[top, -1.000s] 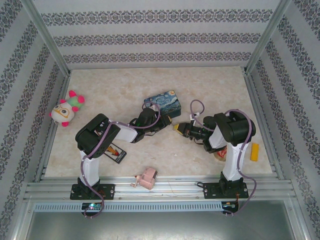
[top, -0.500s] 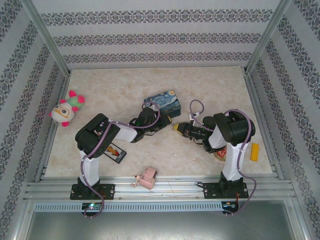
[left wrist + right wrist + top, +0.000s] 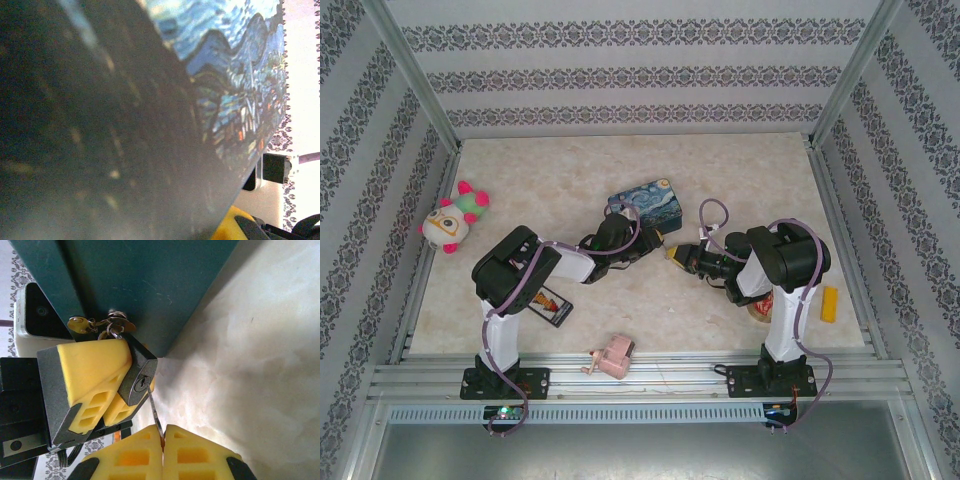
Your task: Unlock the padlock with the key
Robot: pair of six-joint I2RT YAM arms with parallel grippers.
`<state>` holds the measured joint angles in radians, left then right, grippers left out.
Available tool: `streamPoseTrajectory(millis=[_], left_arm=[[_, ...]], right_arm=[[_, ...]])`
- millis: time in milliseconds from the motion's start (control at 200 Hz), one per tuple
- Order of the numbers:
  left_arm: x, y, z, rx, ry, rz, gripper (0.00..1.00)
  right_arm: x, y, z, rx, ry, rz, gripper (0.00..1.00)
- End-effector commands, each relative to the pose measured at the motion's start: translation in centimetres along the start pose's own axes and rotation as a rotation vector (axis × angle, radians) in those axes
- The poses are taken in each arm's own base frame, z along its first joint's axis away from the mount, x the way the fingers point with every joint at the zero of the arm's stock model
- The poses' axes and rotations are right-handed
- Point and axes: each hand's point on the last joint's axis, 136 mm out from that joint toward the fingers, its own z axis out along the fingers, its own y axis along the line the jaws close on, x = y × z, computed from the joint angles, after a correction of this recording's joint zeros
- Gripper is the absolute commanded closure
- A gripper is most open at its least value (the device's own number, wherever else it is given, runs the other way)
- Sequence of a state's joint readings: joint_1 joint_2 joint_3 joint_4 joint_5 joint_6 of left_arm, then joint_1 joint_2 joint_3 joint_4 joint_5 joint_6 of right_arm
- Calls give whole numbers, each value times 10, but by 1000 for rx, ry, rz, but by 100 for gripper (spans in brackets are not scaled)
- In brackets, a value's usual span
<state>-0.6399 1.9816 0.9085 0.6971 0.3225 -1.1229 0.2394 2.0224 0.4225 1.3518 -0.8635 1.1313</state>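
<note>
From above, the desk is a pale beige surface with a marble pattern. It is closed in by walls of grey wallpaper with dark ornamental stripes, and metal rails run along the edges. A plush toy lies at the left edge and a pink gadget at the near rail. The blue painted tin sits near the middle, and both arms reach in so that their tips meet just beside its near right corner.

In the left wrist view, the painted lid of the tin is very close, next to a dark blurred surface.

In the right wrist view, the padlock is pressed against the dark green side of the tin, just above the desk. The left jaws are closed on it with their yellow pads. The right jaws are fully closed on the key, and its thin blade is in the keyhole. Spare keys hang on a ring at the shackle.
</note>
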Motion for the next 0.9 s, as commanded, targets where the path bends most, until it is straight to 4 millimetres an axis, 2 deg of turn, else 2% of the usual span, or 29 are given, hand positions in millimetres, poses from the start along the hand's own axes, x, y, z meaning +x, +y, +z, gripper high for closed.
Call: streamPoseTrajectory(millis=[0,540,894], left_arm=[[12,-11,3,51,75,-22,100],[12,-16,2,60,84,-22,100],[39,-18,-14,38,258,83,100]], right_arm=[[-6,15,2,-41,-6,-47,100],[11,6,1,-23,65,32,100],[-2,14,-5,-50,42,13,100]])
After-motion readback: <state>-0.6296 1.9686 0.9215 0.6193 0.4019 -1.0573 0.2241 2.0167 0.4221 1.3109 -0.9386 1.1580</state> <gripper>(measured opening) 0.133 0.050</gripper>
